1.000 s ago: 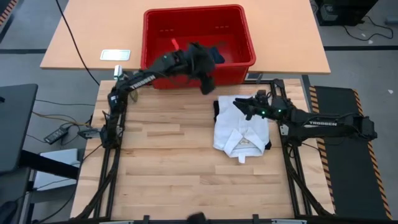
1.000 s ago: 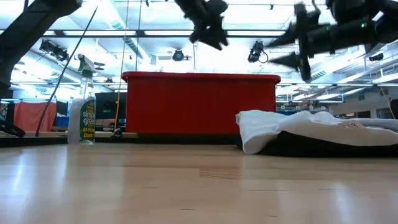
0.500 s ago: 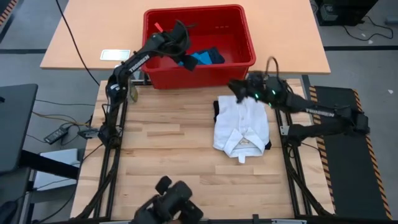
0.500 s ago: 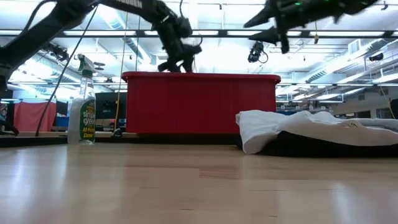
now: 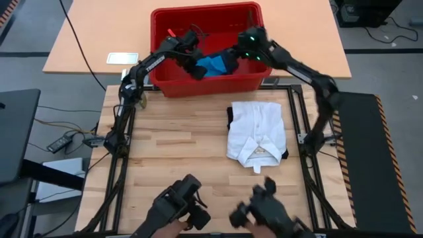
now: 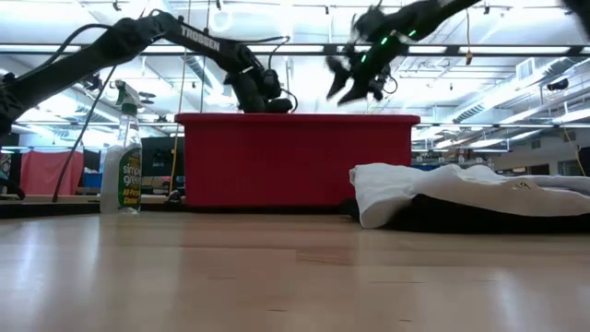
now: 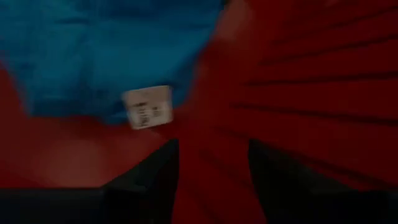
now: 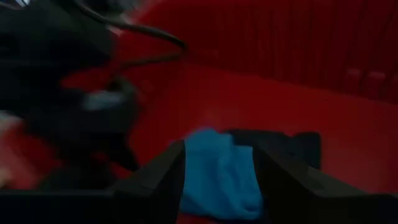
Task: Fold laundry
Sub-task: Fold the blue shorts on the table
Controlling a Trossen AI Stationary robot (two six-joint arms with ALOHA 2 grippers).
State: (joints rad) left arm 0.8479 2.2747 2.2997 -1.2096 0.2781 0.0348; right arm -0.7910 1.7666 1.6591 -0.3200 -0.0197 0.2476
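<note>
Both tools, left (image 5: 196, 68) and right (image 5: 239, 54), parted, empty, over blue piece (image 5: 213, 64) in red basket (image 5: 165, 84)

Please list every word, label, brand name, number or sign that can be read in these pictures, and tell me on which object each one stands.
"TROSSEN": white letters on the left arm, low view.
"SIMPLE GREEN": on the spray bottle, low view; its smaller print is too small to read.
White tag on the blue garment, left wrist view: printed, but too blurred to read.
White shirt: nothing legible.
Red basket: no text visible.
</note>
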